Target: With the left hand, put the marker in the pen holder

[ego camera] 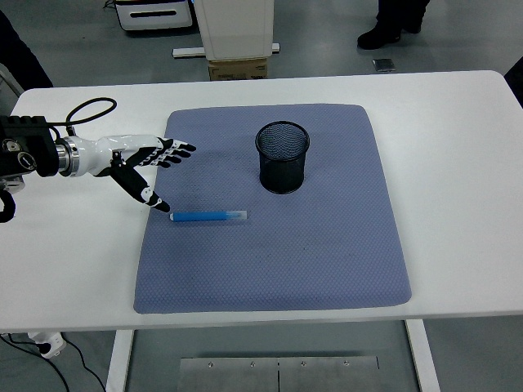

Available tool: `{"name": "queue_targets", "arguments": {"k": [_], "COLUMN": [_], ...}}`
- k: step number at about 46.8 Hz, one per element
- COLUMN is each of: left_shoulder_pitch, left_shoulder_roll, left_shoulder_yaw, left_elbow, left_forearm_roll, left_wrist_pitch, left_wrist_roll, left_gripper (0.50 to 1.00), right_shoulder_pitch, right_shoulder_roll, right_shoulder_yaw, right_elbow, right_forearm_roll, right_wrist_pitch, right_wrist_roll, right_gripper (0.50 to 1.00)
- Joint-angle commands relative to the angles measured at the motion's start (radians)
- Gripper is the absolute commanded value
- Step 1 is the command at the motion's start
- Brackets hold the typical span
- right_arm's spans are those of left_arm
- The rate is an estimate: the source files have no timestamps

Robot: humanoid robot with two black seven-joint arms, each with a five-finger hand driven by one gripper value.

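While the left hand (140, 162) reaches in from the left edge over the white table (458, 147), its fingers (173, 150) are spread wide and hold nothing. Four of them point toward the pen holder (283, 157) and lie over the left border of the blue-grey mat (310, 261), while the thumb (147, 196) angles down toward the near side, its tip just beside the blue end of the marker (209, 216); whether the tip touches the marker cannot be told. The marker, blue with a clear end, lies flat on the mat, lengthwise from left to right, on the near left side of the pen holder and well apart from it. The pen holder, a black mesh cup, stands upright on the mat's far half, its mouth open and nothing visible inside. The mat lies flat on the middle of the table, with the pen holder nearer its far edge than its near edge. The black forearm and a looped black cable (86, 110) show to the left of the mat. Beyond the table's far edge, behind the pen holder, a person's shoes (384, 33) stand on the grey floor.
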State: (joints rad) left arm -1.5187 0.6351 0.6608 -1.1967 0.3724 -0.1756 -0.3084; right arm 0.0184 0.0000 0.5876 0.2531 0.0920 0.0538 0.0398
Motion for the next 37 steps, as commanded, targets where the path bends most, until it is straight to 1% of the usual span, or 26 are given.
{"name": "queue_targets", "arguments": {"k": [1,8,14,19,26,33,37], "left_shoulder_pitch": [0.000,-0.005,-0.029,-0.035,-0.041,-0.041,-0.040], "left_shoulder_roll": [-0.017,-0.049,-0.051,-0.051,-0.064,-0.080,-0.081], "left_shoulder_yaw": [0.000,0.000,-0.001,-0.006,-0.015,-0.018,-0.033], "left_elbow": [0.000,0.000,0.000,0.003,0.003,0.009,0.006], "left_forearm_roll": [0.010,0.011,0.011,0.010,-0.009,-0.101,-0.141], "left_wrist_pitch": [0.001,0.001,-0.004,-0.024,-0.016,-0.018,-0.034], "left_wrist_roll": [0.002,0.002,0.000,0.000,0.000,0.012,-0.006], "left_gripper": [1.000,1.000,1.000,1.000,1.000,1.000,1.000], "right_shoulder_pitch": [0.000,0.000,0.000,0.000,0.000,0.000,0.000], "right_shoulder_roll": [0.000,0.000,0.000,0.000,0.000,0.000,0.000], "right_shoulder_yaw": [0.000,0.001,0.000,0.000,0.000,0.001,0.000], "right_elbow": [0.000,0.000,0.000,0.000,-0.001,0.000,0.000], "right_forearm_roll": [0.000,0.000,0.000,0.000,0.000,0.000,0.000], "right_wrist_pitch": [0.000,0.000,0.000,0.000,0.000,0.000,0.000], "right_wrist_roll": [0.000,0.000,0.000,0.000,0.000,0.000,0.000], "right_gripper": [1.000,1.000,1.000,1.000,1.000,1.000,1.000]}}
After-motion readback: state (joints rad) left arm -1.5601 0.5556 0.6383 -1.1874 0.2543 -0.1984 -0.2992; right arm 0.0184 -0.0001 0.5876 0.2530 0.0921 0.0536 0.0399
